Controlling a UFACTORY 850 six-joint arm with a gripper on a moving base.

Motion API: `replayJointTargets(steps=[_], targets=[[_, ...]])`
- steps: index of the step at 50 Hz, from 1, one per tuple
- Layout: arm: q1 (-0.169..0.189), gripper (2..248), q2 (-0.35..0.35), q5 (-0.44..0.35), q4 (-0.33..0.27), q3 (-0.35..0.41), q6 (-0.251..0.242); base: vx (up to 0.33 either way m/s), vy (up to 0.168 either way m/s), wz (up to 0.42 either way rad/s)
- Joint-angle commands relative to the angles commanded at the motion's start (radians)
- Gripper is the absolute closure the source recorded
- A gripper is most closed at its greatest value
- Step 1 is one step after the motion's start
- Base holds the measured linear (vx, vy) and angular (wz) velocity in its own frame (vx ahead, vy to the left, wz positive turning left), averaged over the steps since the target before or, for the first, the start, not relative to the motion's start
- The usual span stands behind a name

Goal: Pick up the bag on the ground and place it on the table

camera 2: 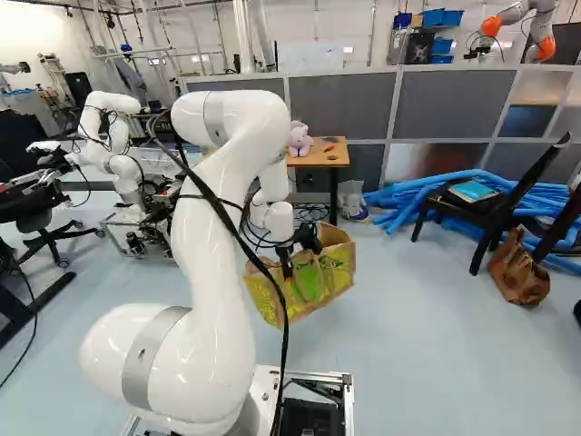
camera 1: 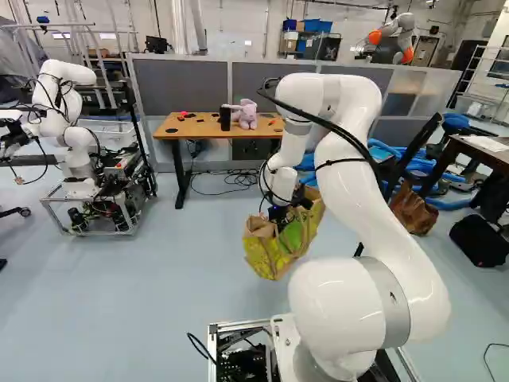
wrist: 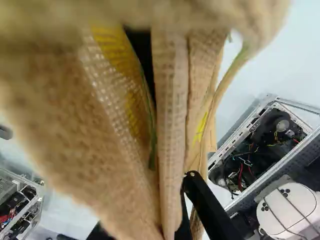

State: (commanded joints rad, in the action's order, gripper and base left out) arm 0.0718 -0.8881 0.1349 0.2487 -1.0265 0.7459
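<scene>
White arm point(camera 1: 374, 183) in front, wooden table point(camera 1: 191, 127) beyond it. Shopping bag point(camera 1: 274, 247) hangs tilted from the gripper point(camera 2: 300, 256), near side of the table. Fingers pinched on bag fabric; exact gap hidden. Pink plush toy point(camera 1: 245, 117) on the tabletop.

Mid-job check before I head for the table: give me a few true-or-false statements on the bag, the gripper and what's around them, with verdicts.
1. The yellow-and-tan bag is already on the table. False: it is at the gripper, short of the table.
2. The gripper is shut on part of the bag. True.
3. A plush toy and a black cylinder stand side by side on the table. True.
4. The brown paper bag is on the seat of the black chair. False: it is on the floor beside the chair.
</scene>
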Motion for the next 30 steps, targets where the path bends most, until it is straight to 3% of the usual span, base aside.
replayJointTargets(steps=[30], targets=[[0.0,228,0.124,0.0,0.0,0.077,0.0,0.0,0.0,0.0]])
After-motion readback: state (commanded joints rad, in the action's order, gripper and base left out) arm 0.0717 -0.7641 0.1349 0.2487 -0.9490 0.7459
